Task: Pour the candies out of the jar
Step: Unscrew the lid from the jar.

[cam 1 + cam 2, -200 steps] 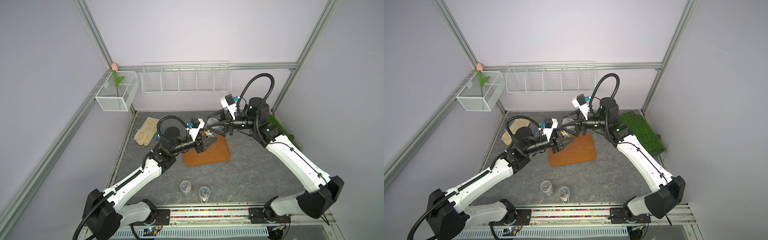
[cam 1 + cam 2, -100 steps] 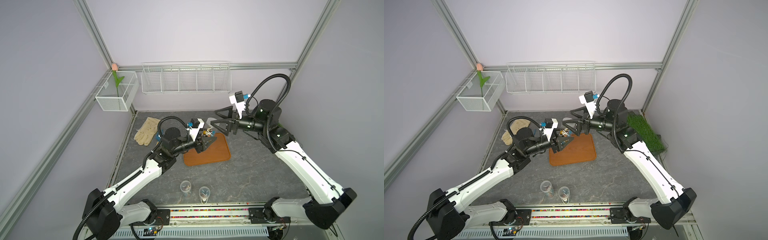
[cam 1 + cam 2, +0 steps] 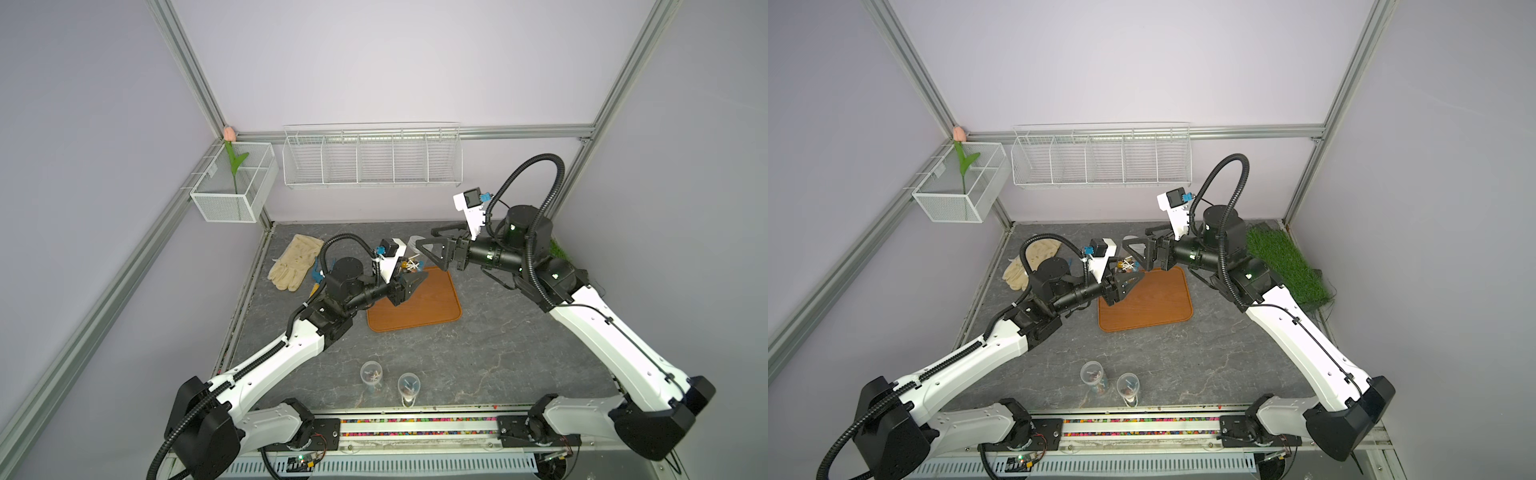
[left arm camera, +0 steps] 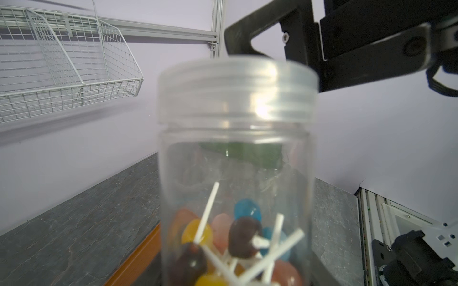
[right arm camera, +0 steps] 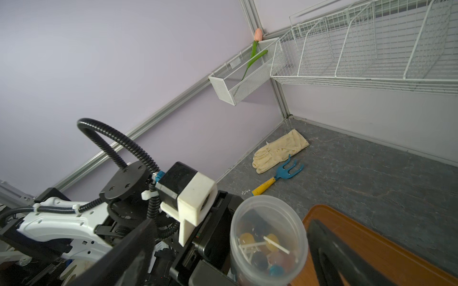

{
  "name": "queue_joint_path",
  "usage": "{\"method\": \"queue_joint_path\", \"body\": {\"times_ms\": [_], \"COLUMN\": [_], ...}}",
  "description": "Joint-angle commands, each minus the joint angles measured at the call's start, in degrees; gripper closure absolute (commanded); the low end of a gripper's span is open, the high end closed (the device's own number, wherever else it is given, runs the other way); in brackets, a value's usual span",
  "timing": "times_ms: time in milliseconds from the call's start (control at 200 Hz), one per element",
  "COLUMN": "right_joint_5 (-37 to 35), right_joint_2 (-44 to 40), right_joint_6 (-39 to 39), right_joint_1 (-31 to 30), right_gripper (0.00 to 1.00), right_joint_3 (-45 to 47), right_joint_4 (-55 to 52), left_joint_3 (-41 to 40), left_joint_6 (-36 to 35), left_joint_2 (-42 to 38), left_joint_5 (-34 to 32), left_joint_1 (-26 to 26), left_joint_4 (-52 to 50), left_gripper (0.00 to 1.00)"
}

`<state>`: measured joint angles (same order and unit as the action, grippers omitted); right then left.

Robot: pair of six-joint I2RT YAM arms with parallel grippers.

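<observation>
**Obs.** Clear plastic jar (image 4: 235,153), screw lid (image 4: 238,89) on. The candies (image 4: 243,235) (lollipops: blue, brown, orange and pink heads on white sticks) are heaped at its base end. The jar is off the table (image 3: 478,353), held over the far left corner of the brown tray (image 3: 424,307), with its lid end turned toward the right hand.

**Risks, as judged:**
1. Nothing pours until the lid comes off. If the right hand closes off-centre on the lid, it would shove the jar sideways in the other grip.
2. The wall is smooth plastic. Under an unscrewing twist the whole jar may spin in the left hand rather than the lid turning.
3. The jar hangs at the tray's corner, not over its middle. Once it is open, a quick tip here could send the light lollipops over the rim onto the table. The sticks might also bridge at the neck and then let go in a clump.

**Hands:**
- Left hand (image 3: 411,278): clamped on the jar's lower body. The contact itself lies outside the left wrist view.
- Right hand (image 3: 427,237): jaws spread wide, holding nothing. In the right wrist view its fingers (image 5: 128,260) flank the lid with a gap on each side, and no touch is visible.
</observation>
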<state>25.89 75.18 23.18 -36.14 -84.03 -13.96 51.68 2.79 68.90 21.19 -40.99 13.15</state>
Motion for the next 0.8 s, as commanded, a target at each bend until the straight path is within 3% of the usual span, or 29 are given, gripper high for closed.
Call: {"method": "queue_joint_path", "body": {"times_ms": [0, 535, 795], "right_joint_5": [-3.2, -10.9, -11.9], "right_joint_2": [1.9, 5.9, 6.3], "right_joint_6": [-0.3, 0.0, 0.0], "right_joint_1": [-1.8, -2.8, -2.8], "right_gripper": [0.03, 0.16, 0.16], "right_joint_3": [-1.9, -4.2, -4.1], "right_joint_4": [-2.2, -4.0, -4.2], "left_joint_3": [0.8, -1.4, -2.1], "left_joint_6": [-1.3, 0.6, 1.1], "left_joint_2": [0.2, 0.4, 0.8], "left_joint_5": [-1.4, -2.2, -2.0], "left_joint_1": [0.0, 0.0, 0.0], "left_joint_4": [0.6, 3.8, 5.4], "left_gripper": [0.57, 0.58, 0.58]}}
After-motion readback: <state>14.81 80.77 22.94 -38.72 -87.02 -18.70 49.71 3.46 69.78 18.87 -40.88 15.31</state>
